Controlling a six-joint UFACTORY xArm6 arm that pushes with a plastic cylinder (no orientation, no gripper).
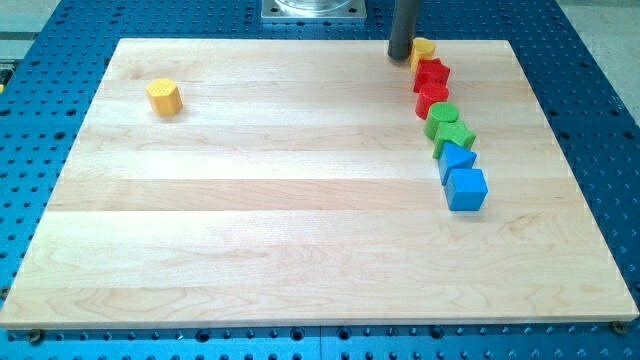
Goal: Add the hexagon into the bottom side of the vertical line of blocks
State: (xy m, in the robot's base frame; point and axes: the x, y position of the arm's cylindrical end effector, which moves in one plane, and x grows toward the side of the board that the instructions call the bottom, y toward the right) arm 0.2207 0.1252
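Wooden board point(300, 200), my jawless tip point(401, 56) touching yellow block point(423, 49), nothing grasped.

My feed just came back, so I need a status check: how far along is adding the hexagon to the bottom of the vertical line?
Done: the vertical line stands at the view's right, from a yellow block down to the blue cube.
In hand: nothing yet; my tip sits beside the line's top yellow block.
Left: the yellow hexagon lies far off at the view's upper left, still to be pushed below the blue cube.
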